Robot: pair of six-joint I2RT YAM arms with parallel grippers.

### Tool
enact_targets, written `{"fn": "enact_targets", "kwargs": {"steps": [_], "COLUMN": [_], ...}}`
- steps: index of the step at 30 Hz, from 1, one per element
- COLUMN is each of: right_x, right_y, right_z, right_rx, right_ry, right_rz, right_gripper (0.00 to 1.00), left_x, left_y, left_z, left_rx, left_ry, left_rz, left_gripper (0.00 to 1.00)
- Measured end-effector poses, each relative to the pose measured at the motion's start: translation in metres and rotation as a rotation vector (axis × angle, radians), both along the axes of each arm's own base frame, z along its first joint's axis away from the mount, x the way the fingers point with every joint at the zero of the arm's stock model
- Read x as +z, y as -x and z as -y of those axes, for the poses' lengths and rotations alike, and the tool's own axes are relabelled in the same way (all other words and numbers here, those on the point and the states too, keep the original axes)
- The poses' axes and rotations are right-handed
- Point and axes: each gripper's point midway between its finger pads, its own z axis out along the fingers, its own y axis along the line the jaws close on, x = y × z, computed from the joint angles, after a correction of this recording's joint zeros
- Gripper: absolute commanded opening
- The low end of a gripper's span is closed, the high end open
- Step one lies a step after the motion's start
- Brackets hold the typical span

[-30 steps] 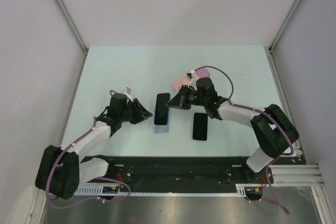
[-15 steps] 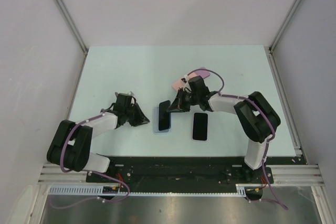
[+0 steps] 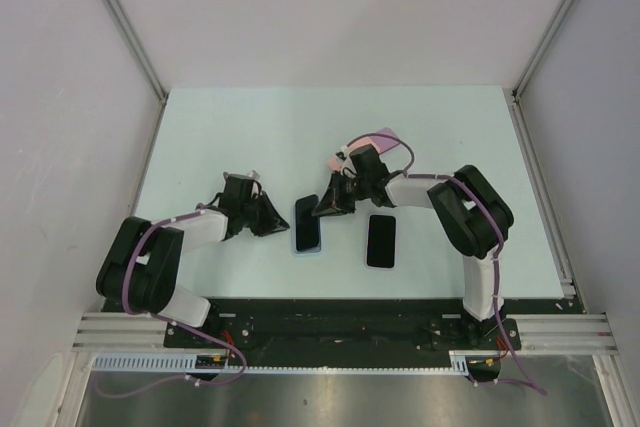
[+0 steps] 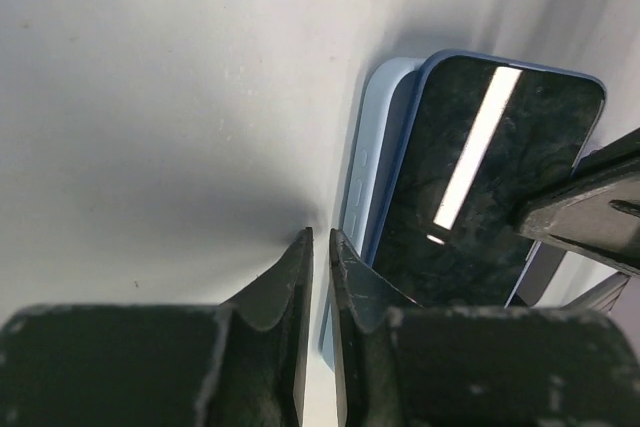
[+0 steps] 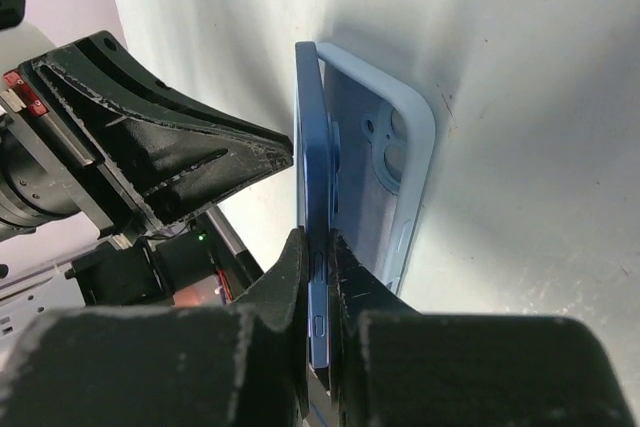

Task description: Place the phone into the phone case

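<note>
Between the R jaws sat the phone (image 5: 310, 147), pinched across its thickness at one long edge & tipped steeply, almost edge-on, over the phone case (image 5: 400, 187). Its lower part looked to rest in or on the case, but I couldn't tell if any corner was seated. The case lay flat on the tabletop (image 5: 520, 97), camera cutout showing just beside the R jaws. The L jaws were nearly pressed together, only a thin slit w/ nothing seen in it. Their tips were down just beside the case's outer long wall, opposite the R jaws, prob. as a stop. Apart from both jaws lay a second dark phone (image 3: 381, 241) & a pink item (image 3: 380, 139).

Risks, as I judged them:
- Phone laid over off-line: lands on the rim, not inside.
- Case braced on one side only, so a sideways push could skate or twist it.
- Thin edge grip, so the phone could slip & drop.
- Pressing one edge hard could lever the case's far wall up.
</note>
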Motion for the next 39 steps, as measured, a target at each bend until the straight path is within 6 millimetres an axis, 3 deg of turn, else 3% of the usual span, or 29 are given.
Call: {"fn": "enact_targets", "kwargs": {"steps": [39], "right_x": [-0.013], "right_y": [0.008], "right_z": [-0.009], "right_rx": [0.046], "right_ry": [-0.035], "right_rz": [-0.048], "right_gripper": [0.0], "left_x": [-0.002], "left_y": [-0.003], "left_z": [0.01], "left_rx": [-0.012], "left_ry": [0.066], "left_rz": [0.02], "left_gripper": [0.17]}}
